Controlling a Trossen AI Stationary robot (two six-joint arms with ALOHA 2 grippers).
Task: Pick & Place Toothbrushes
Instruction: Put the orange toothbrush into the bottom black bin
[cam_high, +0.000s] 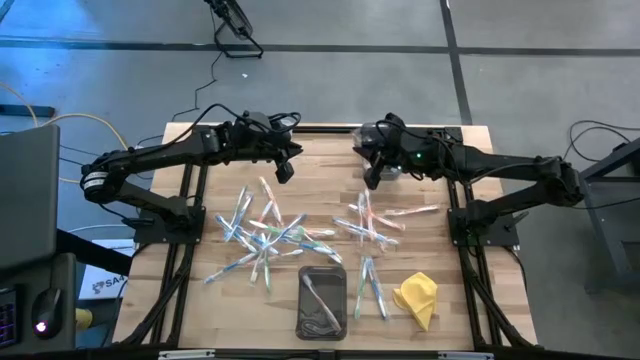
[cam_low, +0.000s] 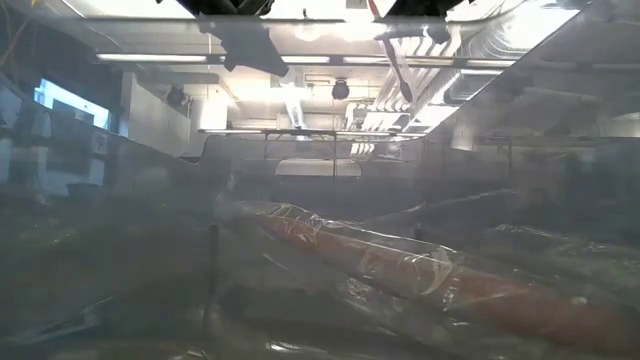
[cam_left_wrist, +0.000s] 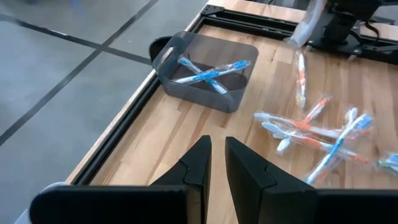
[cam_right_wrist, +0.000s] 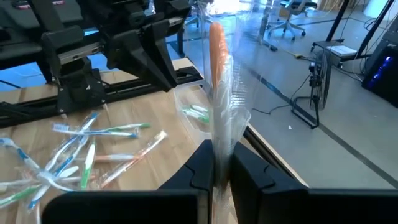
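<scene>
One clear-wrapped orange toothbrush (cam_right_wrist: 217, 74) stands pinched in the right pincer (cam_right_wrist: 222, 171).

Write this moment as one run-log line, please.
right gripper: shut on wrapped orange toothbrush, raised | left gripper: shut, empty, above table | dark bin: holds one orange toothbrush | loose toothbrushes: scattered on table

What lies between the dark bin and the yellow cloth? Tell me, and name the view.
A small cluster of wrapped toothbrushes lies between the dark bin and the yellow cloth. The high view shows it.
</scene>
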